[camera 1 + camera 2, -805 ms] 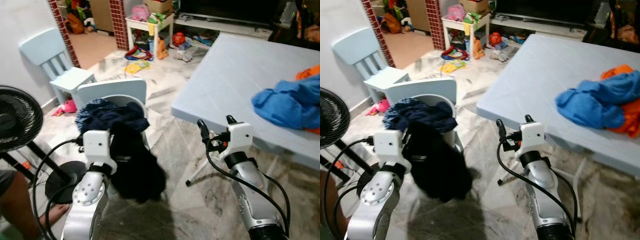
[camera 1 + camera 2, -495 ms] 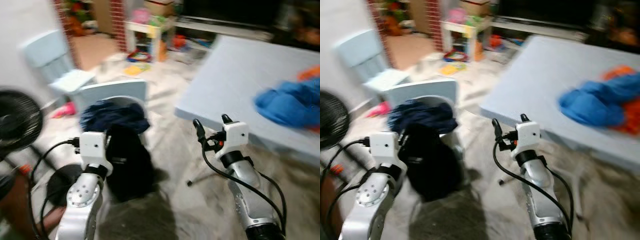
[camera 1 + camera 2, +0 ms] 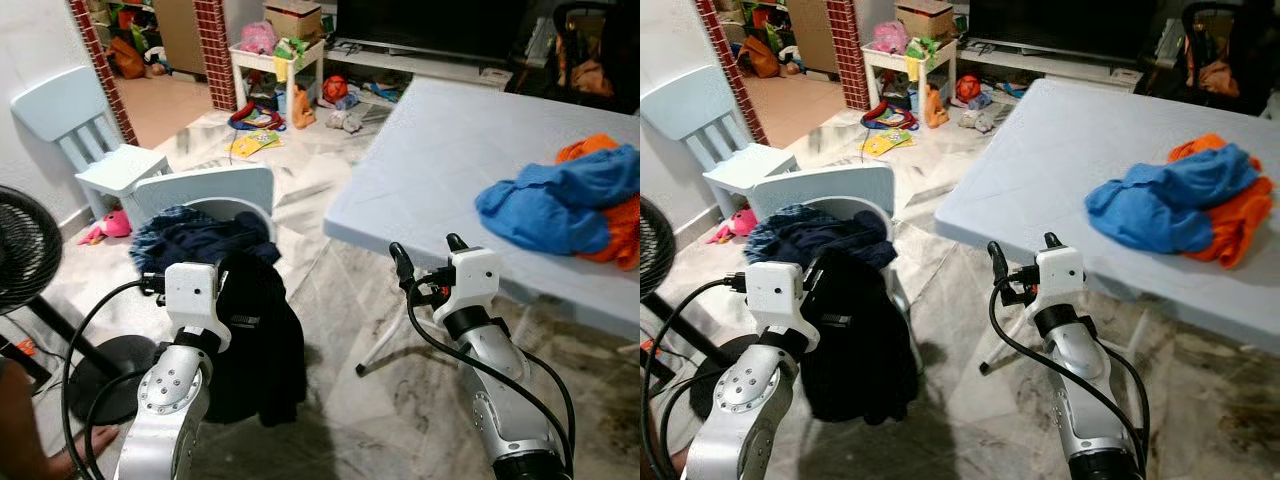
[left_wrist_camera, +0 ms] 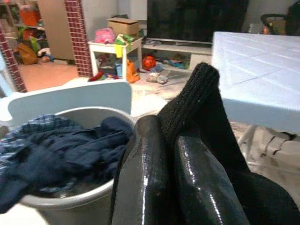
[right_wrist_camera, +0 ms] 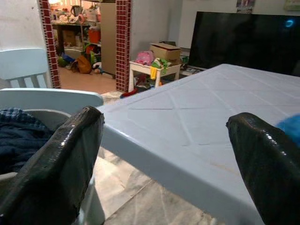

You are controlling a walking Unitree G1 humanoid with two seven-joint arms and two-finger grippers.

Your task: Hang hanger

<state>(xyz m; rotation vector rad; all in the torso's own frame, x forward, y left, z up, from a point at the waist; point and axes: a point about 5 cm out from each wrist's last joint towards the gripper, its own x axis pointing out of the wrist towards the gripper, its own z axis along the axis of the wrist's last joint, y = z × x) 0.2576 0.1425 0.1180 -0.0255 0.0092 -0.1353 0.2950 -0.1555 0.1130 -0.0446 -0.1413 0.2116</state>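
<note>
On the left, the left hand (image 4: 164, 187) has its two fingers pressed together on a fold of a black garment (image 3: 255, 340), which hangs straight down from the grip, its long axis vertical and its hem close to the floor. Just beyond that hand is a grey laundry basket (image 4: 70, 197) heaped with dark blue clothes (image 3: 195, 235), and a pale blue chair (image 3: 205, 190) stands behind it. No hanger can be made out anywhere, so which way the garment must go from this hand cannot be told. To the right, the right hand (image 3: 428, 262) is empty, its fingers spread wide apart, level with the near edge of the table (image 3: 450, 150). Farther along the tabletop, well away from that hand, lies a blue cloth (image 3: 555, 205) over an orange one (image 3: 610, 215).
</note>
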